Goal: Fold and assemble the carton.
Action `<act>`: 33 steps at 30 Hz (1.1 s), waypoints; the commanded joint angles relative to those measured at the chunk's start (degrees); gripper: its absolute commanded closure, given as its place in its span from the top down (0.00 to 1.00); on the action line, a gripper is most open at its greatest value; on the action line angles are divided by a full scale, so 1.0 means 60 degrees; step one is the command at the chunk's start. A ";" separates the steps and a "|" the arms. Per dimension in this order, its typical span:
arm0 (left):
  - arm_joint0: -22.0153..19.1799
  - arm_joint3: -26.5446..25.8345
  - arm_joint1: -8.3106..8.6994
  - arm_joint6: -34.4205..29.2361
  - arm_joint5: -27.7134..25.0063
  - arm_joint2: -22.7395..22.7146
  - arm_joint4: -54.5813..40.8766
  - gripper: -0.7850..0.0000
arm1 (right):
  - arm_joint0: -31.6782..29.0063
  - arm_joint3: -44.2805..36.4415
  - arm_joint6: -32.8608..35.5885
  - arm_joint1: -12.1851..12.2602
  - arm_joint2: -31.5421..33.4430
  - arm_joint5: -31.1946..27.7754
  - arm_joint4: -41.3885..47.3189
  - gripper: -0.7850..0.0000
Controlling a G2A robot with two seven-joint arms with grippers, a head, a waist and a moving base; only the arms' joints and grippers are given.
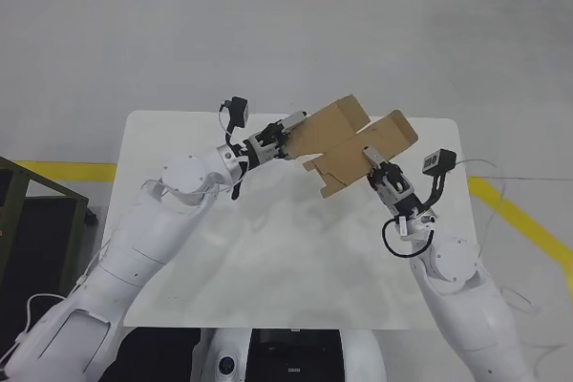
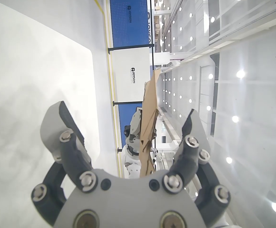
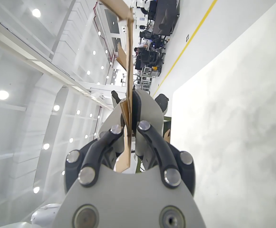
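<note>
**Carton held aloft between two grippers.** The carton (image 1: 353,143) is a blank of plain brown corrugated board, not yet squared up. From the top view it reads as two long panels lying side by side and offset, with short flaps at the ends and a cut slot near the edge facing the robot. It hangs tilted above the far half of the white bench (image 1: 267,258), clear of the surface.

The right gripper (image 1: 374,164) is pressed together on the carton's near edge. In the right wrist view its fingers (image 3: 140,105) pinch a doubled layer of board, and the sheet (image 3: 129,60) runs away edge-on. The left gripper (image 1: 285,134) sits at the opposite end with its fingers (image 2: 66,122) spread. In the left wrist view the board (image 2: 149,110) stands edge-on in the gap between them, and neither pad is seen to touch it.

*Handling, as a judgement:* the board looks light and stiff along its panels but ready to hinge at the score lines, so one pinch will likely let the free end sag or swing. Grips are best taken on flat panel close to a crease — not on a flap tip, which bends. Hard squeezing may crush the fluting, and the cut edges can tear.
</note>
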 commanded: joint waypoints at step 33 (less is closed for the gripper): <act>0.0181 -0.0376 -0.0352 0.0230 0.0076 -0.0299 0.0655 0.42 | -0.0288 -0.0372 -0.1488 -0.0292 -0.0154 0.0636 -0.1604 0.00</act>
